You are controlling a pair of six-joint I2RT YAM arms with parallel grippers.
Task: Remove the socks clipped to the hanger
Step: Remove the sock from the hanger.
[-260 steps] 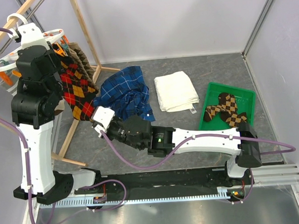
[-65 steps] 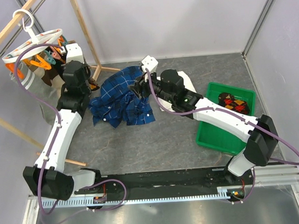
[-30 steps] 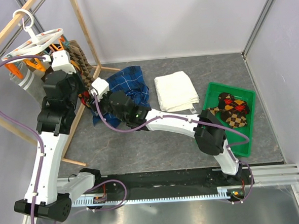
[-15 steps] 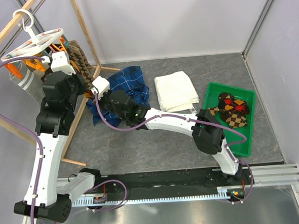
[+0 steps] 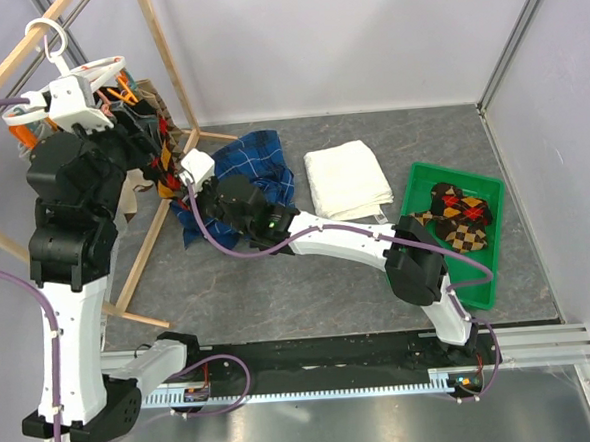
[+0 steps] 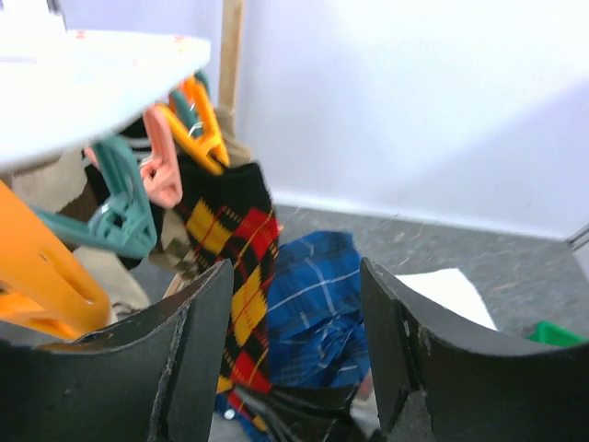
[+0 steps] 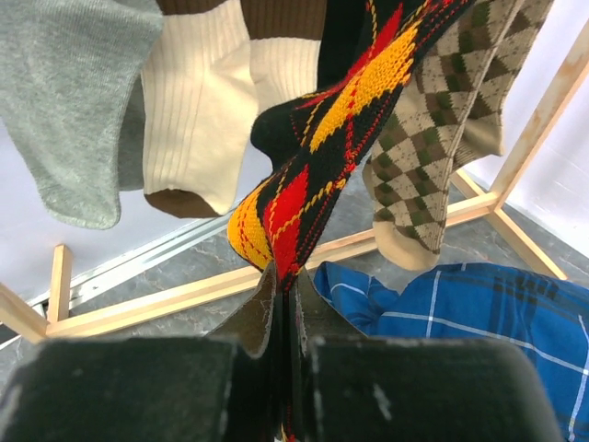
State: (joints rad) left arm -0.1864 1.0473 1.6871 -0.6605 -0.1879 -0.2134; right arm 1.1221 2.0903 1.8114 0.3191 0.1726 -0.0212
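Note:
The white round hanger (image 5: 87, 69) hangs from the wooden rack at the far left, with orange and teal pegs (image 6: 110, 214). A black, red and yellow argyle sock (image 7: 313, 175) hangs from it. My right gripper (image 7: 285, 296) is shut on this sock's lower end, below the hanger (image 5: 174, 178). A grey sock (image 7: 64, 101), cream-and-brown socks (image 7: 202, 101) and a tan argyle sock (image 7: 433, 138) hang beside it. My left gripper (image 6: 294, 350) is open and empty, just beside the hanger's pegs (image 5: 141, 122), with the argyle sock (image 6: 235, 267) in front of it.
Wooden rack poles (image 5: 160, 59) frame the hanger. A blue plaid shirt (image 5: 257, 178) lies on the floor under my right wrist. A folded white towel (image 5: 348, 180) lies in the middle. A green tray (image 5: 411, 196) at the right holds brown argyle socks (image 5: 453, 216).
My left arm has risen and its wrist has moved up and left, close to the hanger ring. My right gripper has stayed on the argyle sock.

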